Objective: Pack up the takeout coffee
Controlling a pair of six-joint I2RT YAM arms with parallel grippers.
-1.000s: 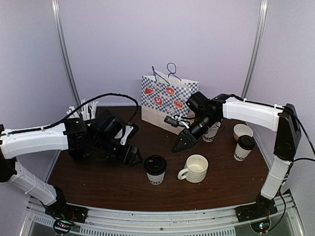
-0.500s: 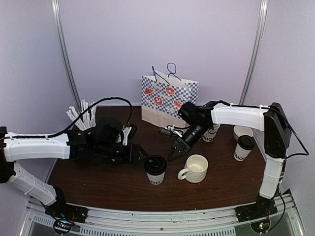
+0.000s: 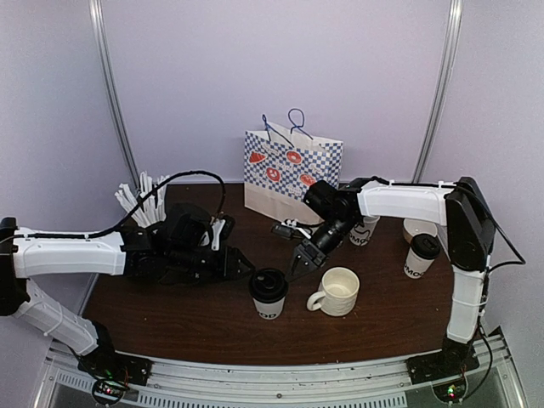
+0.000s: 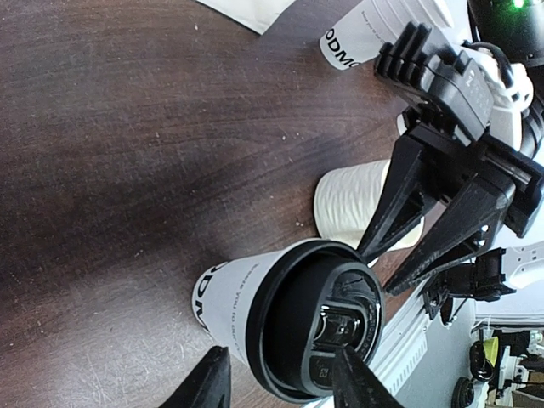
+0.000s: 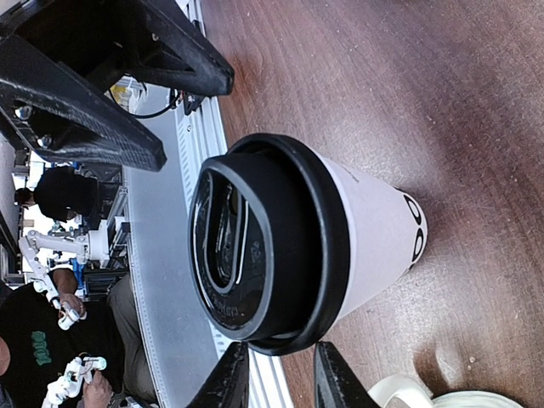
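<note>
We are looking at the near cup [image 3: 269,293], which is standing upright on the table [image 3: 170,319] with its black lid on, toward the front and about midway between the two arms. The left gripper [image 3: 245,267] is hanging low just to the cup's left with its jaws standing open. In its wrist view its fingers [image 4: 214,384] are spreading less wide than the lid, whose rim is lying just ahead of the tips and partly between them. The right wrist view is showing a gap between those fingers and the lid.

The right gripper [image 3: 295,269] is pointing down at the cup from the far right side. Its jaws are parted by a narrow gap and are holding nothing. Its tips are sitting just beside the lid's rim, and we cannot tell whether they are touching it.

The mug [image 3: 338,291] is standing just right of the near cup. The far cup [image 3: 420,256], also lidded, is standing upright near the table's right edge, well apart from both grippers. The bag [image 3: 291,172] is standing at the back.
</note>
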